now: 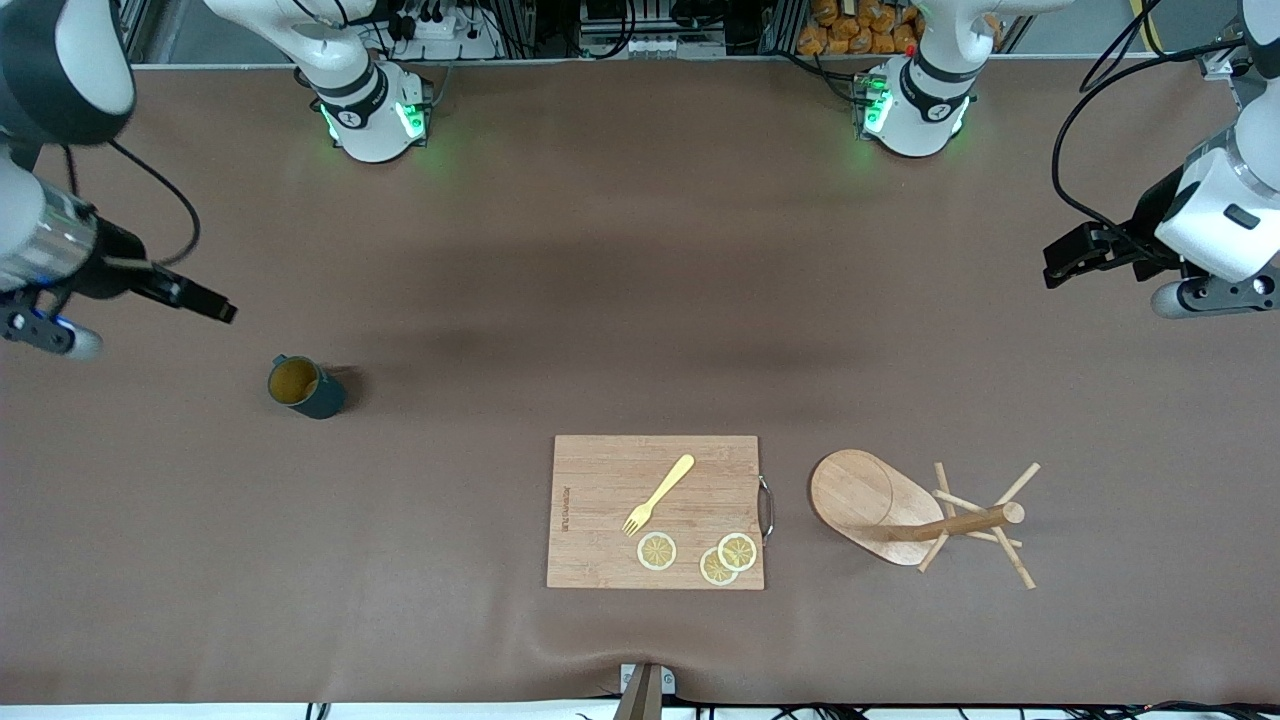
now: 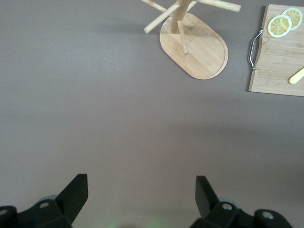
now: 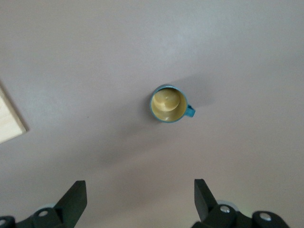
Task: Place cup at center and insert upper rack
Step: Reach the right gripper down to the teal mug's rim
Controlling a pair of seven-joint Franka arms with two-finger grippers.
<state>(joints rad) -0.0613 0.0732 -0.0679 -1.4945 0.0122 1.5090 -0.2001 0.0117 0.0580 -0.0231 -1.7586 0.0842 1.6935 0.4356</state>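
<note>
The dark teal cup (image 1: 305,387) stands upright on the brown table toward the right arm's end, its tan inside showing; it also shows in the right wrist view (image 3: 167,104). The wooden mug tree, the upper rack (image 1: 862,497), stands on its oval base beside the cutting board, toward the left arm's end; it also shows in the left wrist view (image 2: 199,50). My right gripper (image 1: 215,308) (image 3: 140,187) is open and empty, up over bare table close to the cup. My left gripper (image 1: 1060,265) is open and empty, over bare table at the left arm's end (image 2: 141,183).
A rectangular wooden cutting board (image 1: 600,480) lies near the table's front middle, with a yellow fork (image 1: 660,492) and three lemon slices (image 1: 657,550) on it. It has a metal handle (image 1: 767,508) on the side toward the mug tree.
</note>
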